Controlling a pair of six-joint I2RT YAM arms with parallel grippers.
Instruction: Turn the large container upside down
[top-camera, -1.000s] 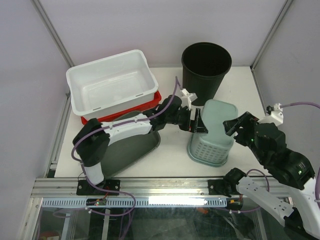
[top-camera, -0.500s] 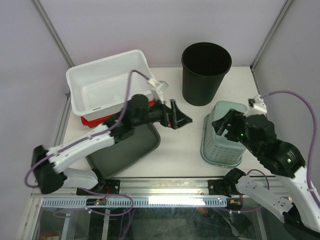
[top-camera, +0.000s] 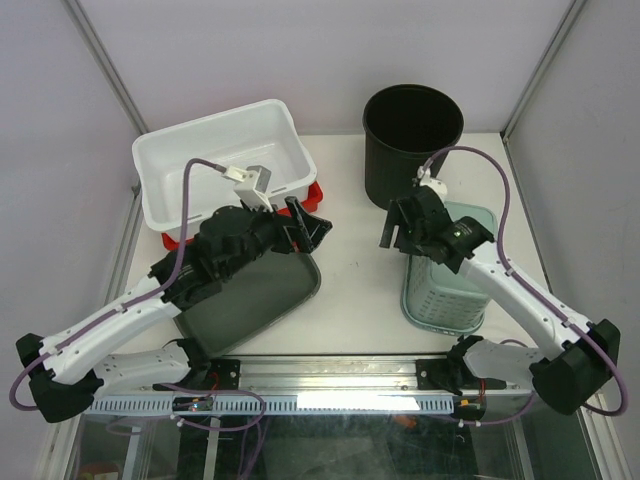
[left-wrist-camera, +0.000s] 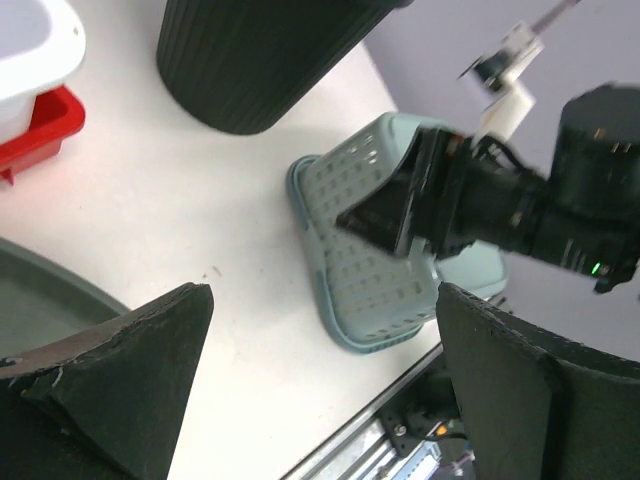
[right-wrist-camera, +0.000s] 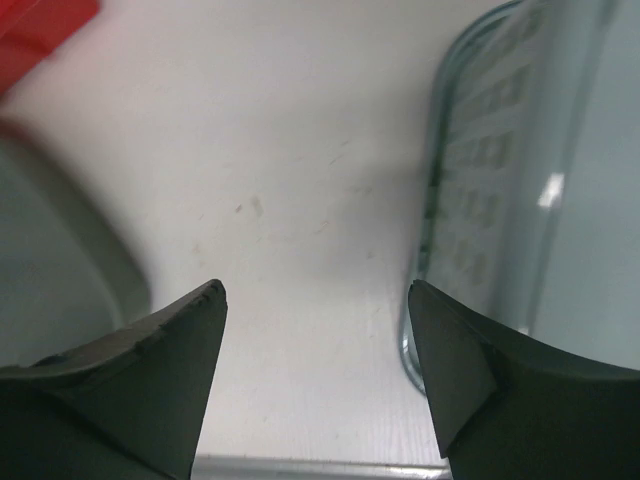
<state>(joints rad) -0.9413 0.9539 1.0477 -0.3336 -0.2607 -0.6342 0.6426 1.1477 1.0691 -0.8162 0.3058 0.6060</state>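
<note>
The large container, a deep white tub (top-camera: 220, 170), stands upright at the back left on a red tray (top-camera: 310, 198). Only its corner shows in the left wrist view (left-wrist-camera: 30, 50). My left gripper (top-camera: 315, 230) is open and empty, just right of the tub's near right corner, over the table. In its own view (left-wrist-camera: 325, 380) bare table and part of the teal basket lie between the fingers. My right gripper (top-camera: 390, 225) is open and empty over the table's middle, left of the teal basket (top-camera: 445, 275). In its own view (right-wrist-camera: 315, 370) only table shows between the fingers.
A tall black bucket (top-camera: 410, 140) stands at the back centre. The teal basket lies upside down at the front right (left-wrist-camera: 390, 250) (right-wrist-camera: 520, 180). A grey-green tray (top-camera: 250, 300) lies front left, under my left arm. Metal frame posts flank the table.
My left arm has swung back from the basket to beside the white tub. My right arm has reached left over the basket toward the table's middle. The basket shifted slightly.
</note>
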